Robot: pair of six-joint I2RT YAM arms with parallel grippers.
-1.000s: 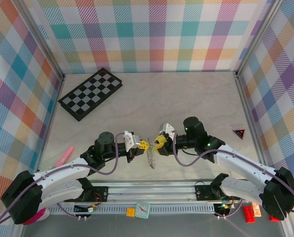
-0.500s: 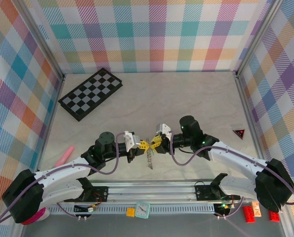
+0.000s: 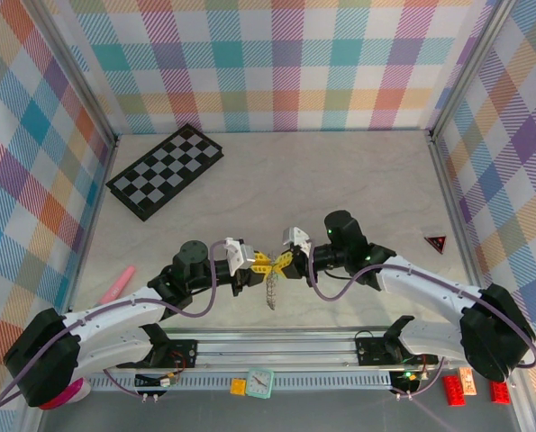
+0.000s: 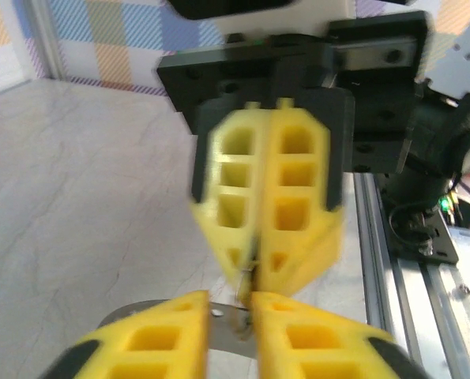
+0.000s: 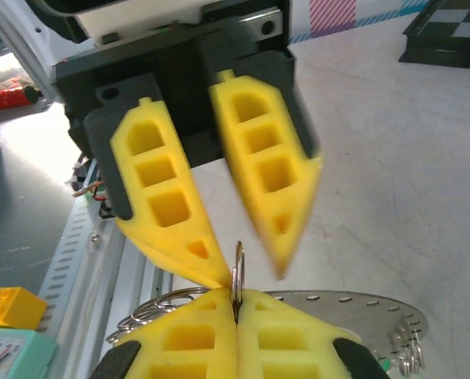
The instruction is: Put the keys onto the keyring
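Note:
The keyring (image 3: 272,290) hangs as a grey metal bundle between the two grippers, above the table's front edge. In the right wrist view its flat grey plate (image 5: 353,314) with holes along the rim lies below, and small loops (image 5: 152,312) are bunched at the left. My right gripper (image 5: 236,294) is shut on a thin upright ring (image 5: 238,264) of it. My left gripper (image 4: 228,304) faces it tip to tip, its fingers (image 5: 270,178) spread apart around that thin ring. In the top view the left gripper (image 3: 260,264) and right gripper (image 3: 284,262) almost touch. The keys are hidden.
A chessboard (image 3: 165,169) lies at the back left. A pink object (image 3: 117,284) is by the left wall and a red triangle (image 3: 436,242) at the right. A metal rail (image 3: 277,346), a small clock (image 3: 260,382) and toy bricks (image 3: 454,390) sit at the near edge.
My right gripper moved left up to the left gripper and shut on the thin ring. My left gripper's jaws have come apart.

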